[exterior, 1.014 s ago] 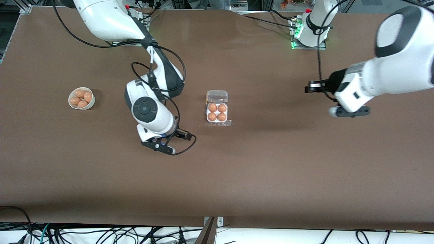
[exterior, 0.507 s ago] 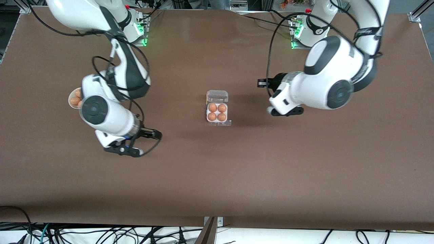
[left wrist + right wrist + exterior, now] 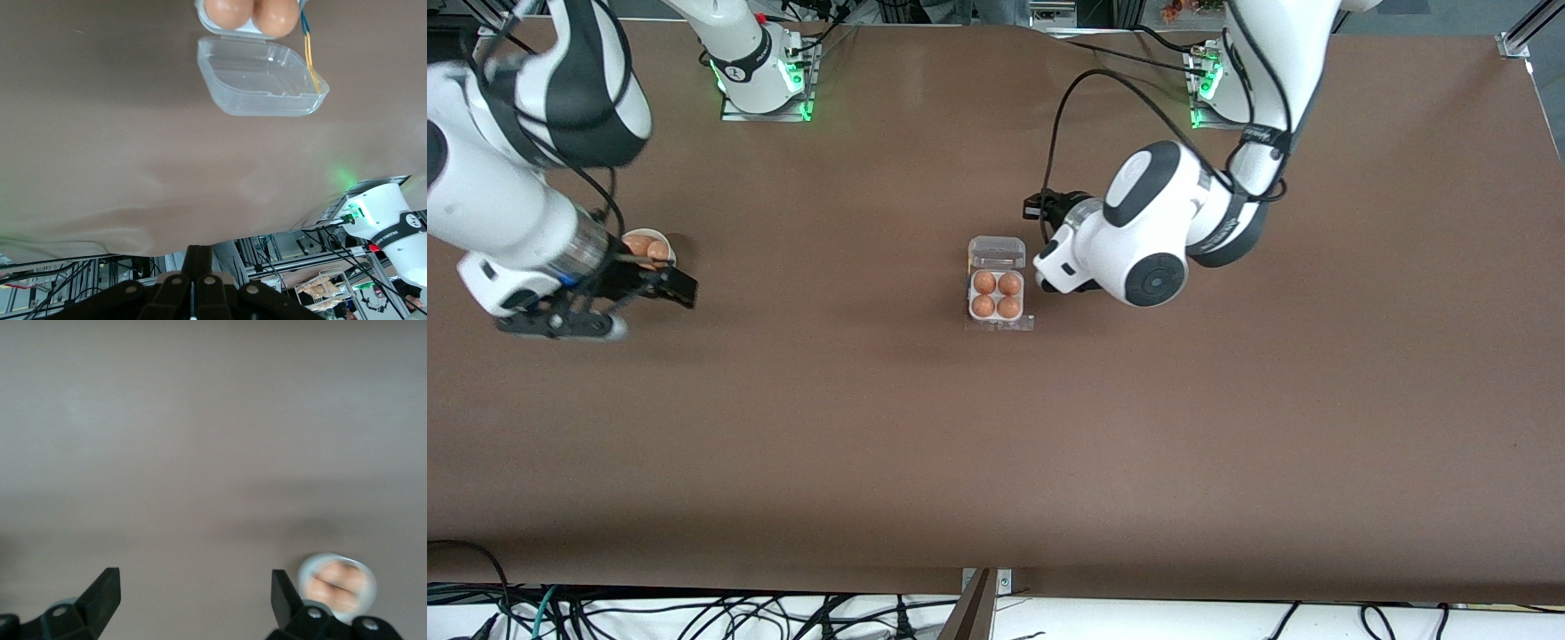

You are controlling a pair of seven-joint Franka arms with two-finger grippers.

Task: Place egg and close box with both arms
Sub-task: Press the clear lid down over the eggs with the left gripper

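The box [image 3: 996,316] stands mid-table with its clear lid [image 3: 997,252] open and lying flat. All four cells hold an orange-brown egg [image 3: 984,283]. The left wrist view shows the lid [image 3: 260,77] and two eggs [image 3: 228,12]. My left gripper [image 3: 1036,206] is shut and empty, over the table beside the lid toward the left arm's end; its fingers [image 3: 200,263] are pressed together. My right gripper [image 3: 682,290] is open and empty, over the table just beside the bowl; its fingertips [image 3: 107,587] stand wide apart.
A round white bowl [image 3: 665,238] with loose eggs sits toward the right arm's end, partly covered by the right hand. It also shows in the right wrist view [image 3: 337,583]. Cables trail from both arms.
The right arm has swung away from the box toward the bowl. The left arm has swung in from its end of the table to beside the box's open lid.
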